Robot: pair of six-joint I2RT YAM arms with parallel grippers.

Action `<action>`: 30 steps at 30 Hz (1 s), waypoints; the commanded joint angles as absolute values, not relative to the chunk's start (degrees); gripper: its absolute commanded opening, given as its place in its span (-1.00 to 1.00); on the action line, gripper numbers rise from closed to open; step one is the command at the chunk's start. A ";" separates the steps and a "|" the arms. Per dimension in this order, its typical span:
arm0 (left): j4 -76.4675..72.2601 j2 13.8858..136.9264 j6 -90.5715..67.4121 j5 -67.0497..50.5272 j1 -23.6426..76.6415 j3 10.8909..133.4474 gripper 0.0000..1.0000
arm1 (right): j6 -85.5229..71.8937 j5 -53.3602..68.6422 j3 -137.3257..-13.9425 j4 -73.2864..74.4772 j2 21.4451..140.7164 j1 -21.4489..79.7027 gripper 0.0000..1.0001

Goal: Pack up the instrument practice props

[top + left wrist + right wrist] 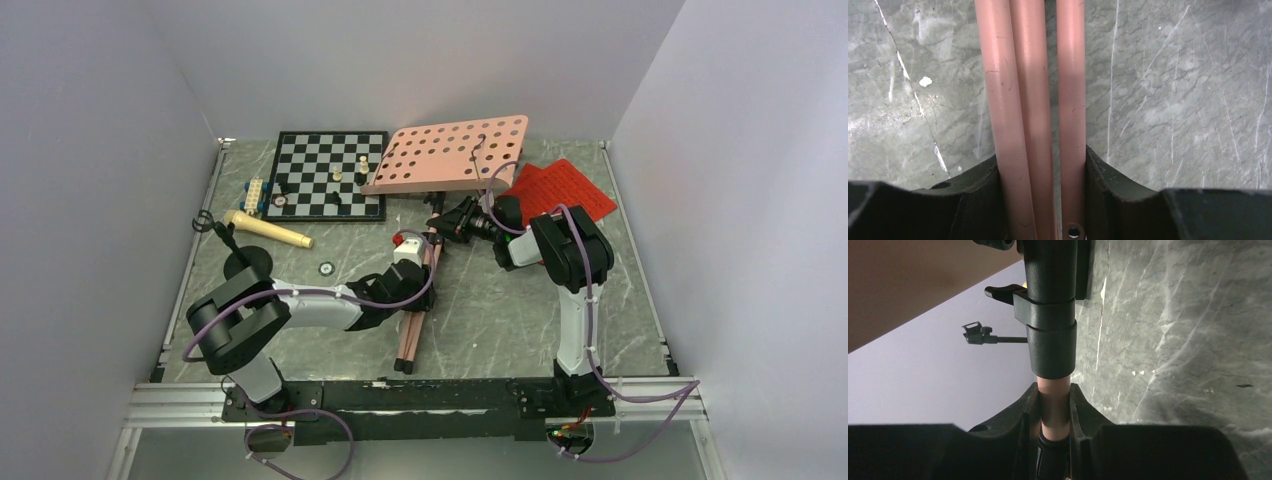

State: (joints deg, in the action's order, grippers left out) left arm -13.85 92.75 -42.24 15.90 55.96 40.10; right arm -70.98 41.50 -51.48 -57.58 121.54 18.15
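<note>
Pink music stand (450,152) tubing fills both grips. The left fingers (973,200) are half closed around its three folded legs (1033,100), their pads against the outer tubes. The right fingers (1008,430) are pinched narrow on the single pink shaft (1054,400), just short of a black collar (1050,340). The stand lies along the middle of the bench (500,310), with its leg tips toward the near edge. Its perforated desk is tilted up at the far side and, in the top view, overlaps the right corner of the chessboard (330,175). Red sheet-music pages (563,188) lie flat just right of the desk, near the far right corner. On the left, the cream microphone (268,231) lies on its side beside its black round-base stand (247,264). Small toy bricks (255,193) sit against the chessboard's left edge. The bench top is grey-green marbled stone, crossed by pale veins and fine scratches. An aluminium rail (420,395) runs along its near edge, and plain pale walls (400,60) close it in on three sides.
</note>
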 commanded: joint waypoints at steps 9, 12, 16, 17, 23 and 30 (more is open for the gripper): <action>-18.74 97.89 -39.65 21.01 52.30 41.13 -1.00 | -72.49 43.64 -51.42 -63.52 115.75 16.15 -0.51; -19.51 98.17 -39.62 20.54 52.32 41.13 -1.00 | -72.16 43.04 -51.33 -61.65 115.14 16.09 -0.36; -19.80 97.97 -39.35 20.34 52.29 41.30 -1.00 | -71.51 41.69 -50.75 -58.21 114.36 15.96 -0.10; -20.00 97.87 -39.25 20.26 52.34 41.23 -1.00 | -71.24 41.20 -50.33 -57.21 113.96 15.94 -0.08; -20.89 97.81 -39.41 19.62 52.22 41.50 -1.00 | -68.93 38.05 -46.98 -50.78 110.56 15.84 0.01; -20.82 97.85 -40.03 19.25 51.93 41.58 -1.00 | -62.11 34.30 -42.73 -39.19 103.14 15.73 0.11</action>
State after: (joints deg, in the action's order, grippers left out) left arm -15.97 95.55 -42.35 10.87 54.06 41.39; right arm -68.51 36.38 -44.29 -42.74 108.95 15.73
